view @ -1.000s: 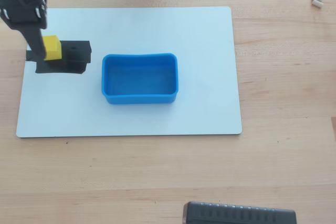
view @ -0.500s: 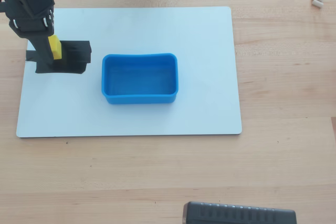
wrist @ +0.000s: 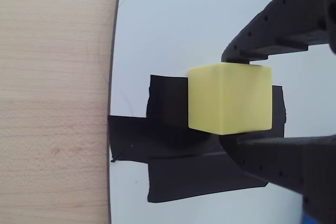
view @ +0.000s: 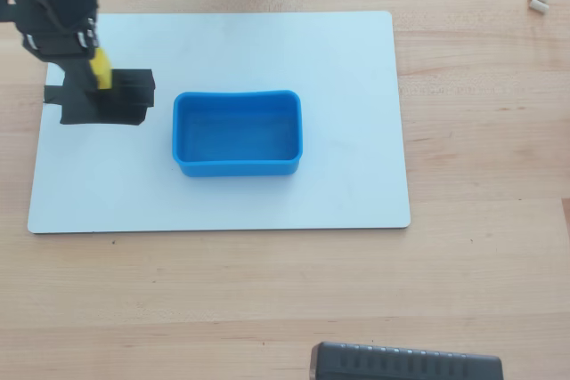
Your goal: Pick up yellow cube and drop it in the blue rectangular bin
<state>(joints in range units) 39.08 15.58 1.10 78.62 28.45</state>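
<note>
The yellow cube point(wrist: 230, 98) is clamped between the two black fingers point(wrist: 273, 30) of the end effector point(wrist: 239, 100), as is shown plainly in the wrist view: one finger is pressed against the cube's upper face and the other against its lower face. The cube is seen there over the black tape patch point(wrist: 168, 145), which is stuck on the white board point(wrist: 173, 19); whether the cube is lifted clear of the tape cannot be told from either view. The board's edge and the bare wooden bench point(wrist: 52, 98) are shown at the left of that view.

In the overhead view only a sliver of the cube point(view: 101, 68) is seen under the arm, at the far left of the board point(view: 356, 60), above the tape patch point(view: 116, 104). The end effector point(view: 96, 67) is largely hidden there by the arm's own body. The blue rectangular bin point(view: 238, 165) is shown whole only in this view; it sits near the middle of the board, to the right of the tape and apart from it, and nothing is seen inside it. Small white pieces point(view: 538, 1) lie on the bench point(view: 267, 300) at the far right, and a dark ribbed object point(view: 405, 364) is cut off at the near edge.

No brand, label or writing can be read in either view.
</note>
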